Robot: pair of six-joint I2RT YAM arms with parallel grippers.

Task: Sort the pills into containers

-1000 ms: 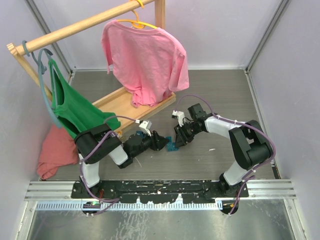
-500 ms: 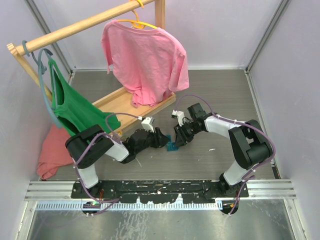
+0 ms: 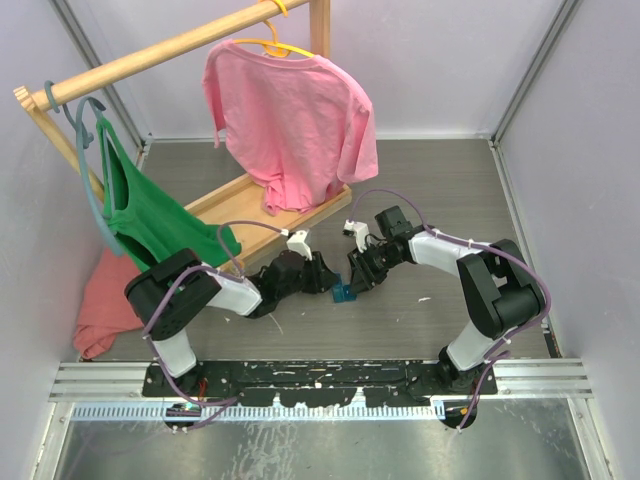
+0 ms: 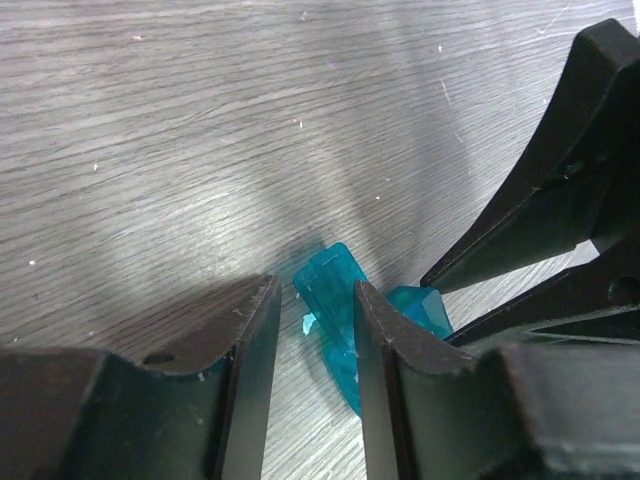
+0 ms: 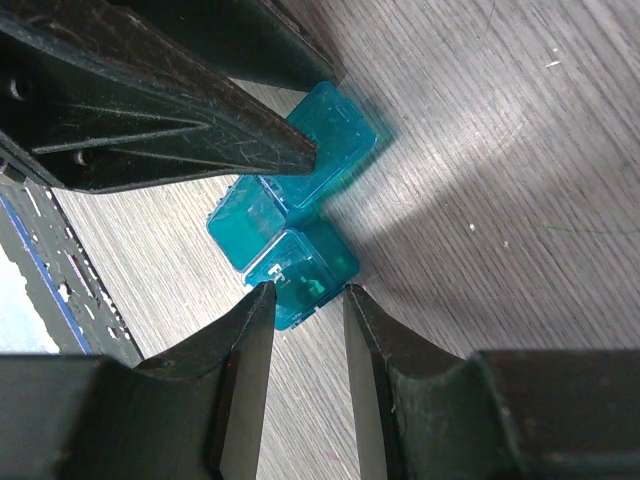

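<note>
Right wrist: right claw point(image 5: 305, 292) pinches the container point(image 5: 285, 212); left claw point(image 4: 315, 295) spread around its other end

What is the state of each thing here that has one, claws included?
Left claw: open, astride the container.
Right claw: shut on container.
Container: on the table, between both claws.
Pink shirt: hanging.
Green top: hanging.
Red cloth: lying crumpled.
</note>
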